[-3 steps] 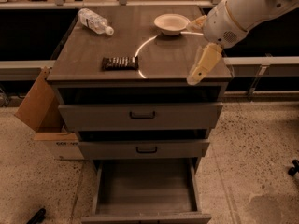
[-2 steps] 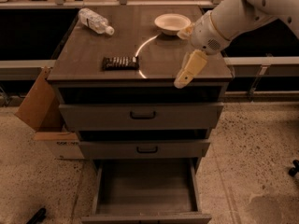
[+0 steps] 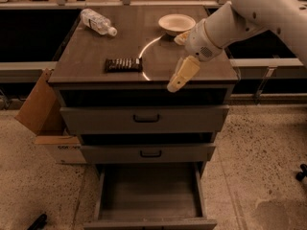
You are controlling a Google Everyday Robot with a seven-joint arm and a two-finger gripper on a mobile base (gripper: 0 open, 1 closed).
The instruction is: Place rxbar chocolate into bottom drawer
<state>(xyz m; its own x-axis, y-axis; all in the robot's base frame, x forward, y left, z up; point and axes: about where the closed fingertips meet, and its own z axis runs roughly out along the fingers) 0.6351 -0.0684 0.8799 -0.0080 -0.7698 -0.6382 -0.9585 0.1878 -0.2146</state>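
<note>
The rxbar chocolate (image 3: 123,64) lies flat on the cabinet top, near its front edge and left of centre. The bottom drawer (image 3: 149,191) is pulled out, and its grey floor is bare. My gripper (image 3: 173,63) hovers over the front right part of the cabinet top, to the right of the bar and apart from it. It is open and empty. One pale finger (image 3: 182,74) points down and left past the front edge, and the other finger (image 3: 180,37) is up by the bowl.
A clear plastic bottle (image 3: 97,22) lies at the back left of the top. A white bowl (image 3: 176,22) sits at the back right. The two upper drawers (image 3: 144,119) are shut. A cardboard box (image 3: 41,110) stands left of the cabinet.
My gripper has moved left and toward the front edge of the cabinet top, closer to the bar. The bar, bottle, bowl and drawers have not moved.
</note>
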